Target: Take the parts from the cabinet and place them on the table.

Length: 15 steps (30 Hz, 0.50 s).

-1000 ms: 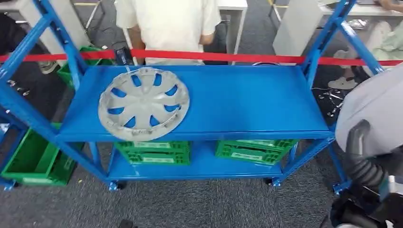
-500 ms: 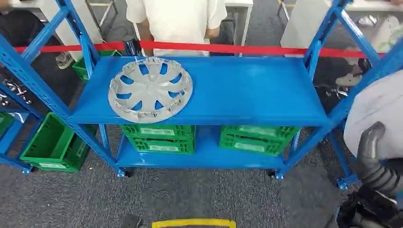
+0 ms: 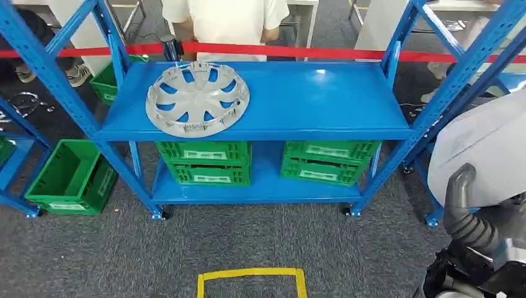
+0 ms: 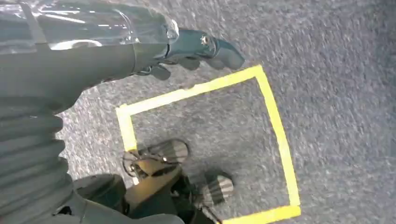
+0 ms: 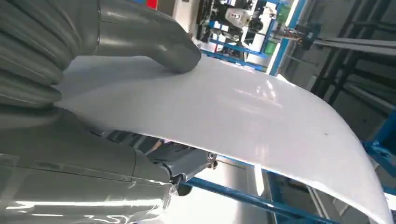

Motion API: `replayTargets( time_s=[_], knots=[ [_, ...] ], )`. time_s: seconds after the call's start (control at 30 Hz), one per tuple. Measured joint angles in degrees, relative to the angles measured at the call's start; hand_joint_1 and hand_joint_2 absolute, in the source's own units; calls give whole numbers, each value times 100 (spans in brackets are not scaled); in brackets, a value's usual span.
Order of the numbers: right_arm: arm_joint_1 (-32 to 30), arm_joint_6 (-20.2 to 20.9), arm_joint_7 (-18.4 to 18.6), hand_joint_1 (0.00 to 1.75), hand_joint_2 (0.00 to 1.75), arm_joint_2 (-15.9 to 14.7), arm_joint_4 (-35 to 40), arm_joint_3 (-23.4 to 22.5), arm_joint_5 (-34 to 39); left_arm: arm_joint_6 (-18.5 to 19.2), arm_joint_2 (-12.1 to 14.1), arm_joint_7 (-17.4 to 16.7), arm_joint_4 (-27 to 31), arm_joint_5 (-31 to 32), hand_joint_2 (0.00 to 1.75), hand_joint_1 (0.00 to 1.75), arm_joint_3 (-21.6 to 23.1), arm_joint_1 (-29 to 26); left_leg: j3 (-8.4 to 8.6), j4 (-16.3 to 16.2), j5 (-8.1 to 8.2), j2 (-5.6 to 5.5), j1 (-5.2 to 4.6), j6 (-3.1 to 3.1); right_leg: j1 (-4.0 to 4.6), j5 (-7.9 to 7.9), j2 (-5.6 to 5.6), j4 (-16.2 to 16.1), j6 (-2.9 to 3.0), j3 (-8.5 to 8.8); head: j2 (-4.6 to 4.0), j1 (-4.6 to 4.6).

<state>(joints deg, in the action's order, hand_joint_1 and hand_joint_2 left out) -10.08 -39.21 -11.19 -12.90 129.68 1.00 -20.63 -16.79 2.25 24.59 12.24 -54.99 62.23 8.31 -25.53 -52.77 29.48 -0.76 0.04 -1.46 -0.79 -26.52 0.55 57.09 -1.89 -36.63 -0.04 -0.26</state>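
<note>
Now the right hand clamps a white curved panel, thumb pressing on top. At about eleven o'clock a silver hubcap lies flat on the blue cabinet upper shelf. The left hand hangs over the carpet, fingers slightly apart, holding nothing.

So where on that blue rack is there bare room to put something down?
The top shelf is bare from the silver wheel cover, which takes its left part, across to the right uprights. The lower shelf is crowded: green crates sit on both sides, with a narrow gap between them and a thin strip in front.
</note>
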Motion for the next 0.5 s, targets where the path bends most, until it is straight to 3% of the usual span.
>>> replayTargets(
  time_s=[0.03, 0.07, 0.1, 0.13, 0.17, 0.2, 0.23, 0.27, 0.3, 0.33, 0.4, 0.43, 0.47, 0.5],
  knots=[
    [-13, 0, -61, 175, 175, 20, -15, -52, 68, 2, -9, 13, 0, 39, 175, 0, 0, 7, -78, 0, -71, -3, -8, -16, -3, -363, 0, 342, -17, -65, 0, 48],
    [-26, 0, -149, 175, 175, 48, -31, -114, 118, 4, -24, 9, 2, 96, 175, 0, 2, 9, -207, -4, -174, -12, -19, -31, -6, -794, -2, 906, -34, -155, 0, 105],
    [-44, 0, -207, 175, 175, 74, -37, -148, 137, 7, -37, -7, 2, 135, 175, 0, 2, 6, -308, -8, -251, -16, -31, -35, -6, -966, -6, 1298, -35, -194, 0, 137],
    [-73, 0, -249, 175, 175, 103, -48, -192, 137, 9, -39, -59, 2, 183, 175, 0, 2, 5, -423, -18, -338, -20, -42, -36, -5, -938, -15, 1594, -28, -185, 0, 174],
    [-91, 0, -253, 175, 175, 124, -57, -225, 140, 24, -39, -100, 2, 212, 175, 0, 4, 3, -523, -32, -405, -20, -53, -35, -5, -782, -20, 1670, -13, -117, 0, 207],
    [-94, 0, -251, 175, 175, 146, -68, -266, 144, 42, -37, -162, 0, 232, 175, 0, 4, 1, -666, -61, -492, -19, -66, -25, -4, -462, -23, 1500, 17, 106, 0, 245],
    [-88, 0, -240, 175, 175, 155, -70, -284, 148, 44, -31, -208, 0, 232, 175, 0, 4, 2, -749, -79, -546, -19, -72, -14, 0, -281, -24, 1158, 46, 380, 0, 266],
    [-84, 0, -214, 175, 175, 166, -70, -308, 159, 48, -24, -234, 0, 223, 175, 0, 4, 7, -822, -94, -608, -19, -75, 3, 15, -238, -23, 595, 83, 796, 0, 266],
    [-80, 0, -151, 175, 175, 179, -66, -353, 174, 50, -18, -232, 0, 201, 175, 0, 4, 14, -846, -112, -663, -27, -82, 29, 46, -420, -26, -90, 126, 1314, 0, 268],
    [-69, 0, -94, 175, 175, 186, -50, -395, 183, 50, -4, -228, 0, 164, 175, 0, 2, 19, -857, -132, -700, -21, -105, 51, 61, -516, -25, -646, 160, 1624, 0, 293],
    [-73, 0, -32, 175, 175, 197, -57, -428, 192, 50, 33, -214, -2, 137, 175, 0, 2, 28, -922, -122, -840, 5, -75, 116, 91, -542, -55, -662, 186, 1585, 0, 240],
    [-83, 0, -17, 175, 175, 205, -59, -441, 194, 50, 53, -214, -2, 127, 175, 0, 2, 19, -946, -122, -895, 5, -77, 150, 95, -482, -50, -648, 217, 1529, 0, 253],
    [-75, 0, -6, 175, 175, 216, -68, -459, 196, 50, 96, -214, -4, 120, 175, 0, 2, 14, -1006, -145, -864, 24, -56, 177, 43, -391, -24, -655, 258, 1438, 0, 264],
    [-75, 2, 2, 175, 175, 218, -76, -472, 199, 50, 101, -214, -4, 116, 175, 0, 2, 4, -1101, -319, -506, 62, -61, 211, 56, -316, -26, -631, 294, 1323, 0, 221]
  ],
)
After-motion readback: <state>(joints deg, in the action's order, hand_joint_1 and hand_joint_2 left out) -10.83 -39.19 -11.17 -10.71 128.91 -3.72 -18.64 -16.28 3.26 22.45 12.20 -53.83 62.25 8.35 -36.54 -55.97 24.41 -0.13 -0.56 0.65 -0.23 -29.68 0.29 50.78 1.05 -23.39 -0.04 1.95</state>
